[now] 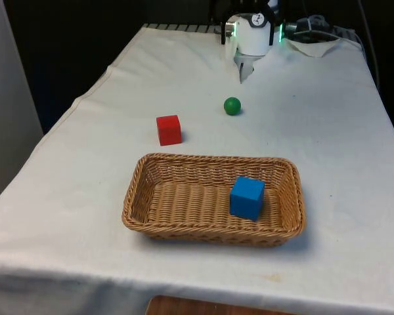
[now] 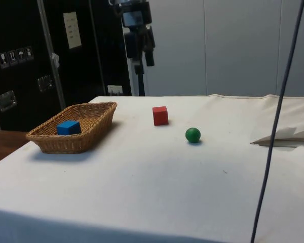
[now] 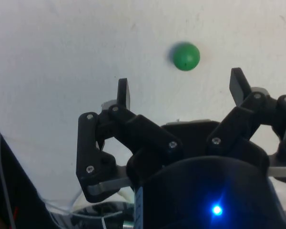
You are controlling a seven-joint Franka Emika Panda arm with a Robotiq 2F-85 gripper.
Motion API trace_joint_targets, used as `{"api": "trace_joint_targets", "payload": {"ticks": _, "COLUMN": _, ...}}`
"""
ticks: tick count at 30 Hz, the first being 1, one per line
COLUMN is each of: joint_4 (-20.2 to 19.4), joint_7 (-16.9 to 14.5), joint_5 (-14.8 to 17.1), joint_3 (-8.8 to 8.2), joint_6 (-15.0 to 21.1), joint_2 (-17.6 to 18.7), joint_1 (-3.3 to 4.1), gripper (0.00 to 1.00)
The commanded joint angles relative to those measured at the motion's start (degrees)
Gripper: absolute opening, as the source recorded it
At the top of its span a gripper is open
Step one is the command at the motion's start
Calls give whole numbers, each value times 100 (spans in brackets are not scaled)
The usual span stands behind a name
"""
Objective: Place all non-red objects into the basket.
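A green ball (image 1: pixel 232 105) (image 2: pixel 192 134) lies on the white cloth toward the robot's end of the table. In the wrist view the ball (image 3: pixel 186 56) sits on the cloth well below my gripper (image 3: pixel 181 88), just past the gap between the fingers. The gripper is open and holds nothing. A red cube (image 1: pixel 169 129) (image 2: pixel 160 115) rests on the cloth between the ball and the basket. The wicker basket (image 1: pixel 151 216) (image 2: pixel 93 119) stands near the table's front edge with a blue cube (image 1: pixel 247 197) (image 2: pixel 68 127) inside it, toward the front view's right.
Crumpled white paper (image 1: pixel 318 44) (image 2: pixel 289 137) lies at the robot's end of the table. My black gripper hangs near the basket end in the side view. A dark cable (image 2: pixel 273 126) hangs across that view's right side.
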Motion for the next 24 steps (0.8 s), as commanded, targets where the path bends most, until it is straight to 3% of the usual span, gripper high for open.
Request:
{"api": "trace_joint_targets", "payload": {"ticks": 1, "joint_4": -172, "joint_7": -11, "joint_5": -11, "joint_3": -6, "joint_6": 86, "joint_2": -126, "joint_1": 0, "gripper": 100}}
{"api": "trace_joint_targets", "payload": {"ticks": 12, "joint_4": -665, "joint_7": -498, "joint_5": 46, "joint_3": -178, "joint_6": 304, "joint_2": -378, "joint_1": -57, "gripper": 100}}
{"api": "trace_joint_targets", "payload": {"ticks": 13, "joint_4": -584, "joint_7": -464, "joint_5": 29, "joint_3": -172, "joint_6": 223, "joint_2": -304, "joint_1": -46, "gripper": 100}}
{"api": "trace_joint_targets", "payload": {"ticks": 24, "joint_4": -1358, "joint_7": -596, "joint_5": 0, "joint_3": -275, "joint_6": 642, "joint_2": -796, "joint_1": -74, "gripper": 100}}
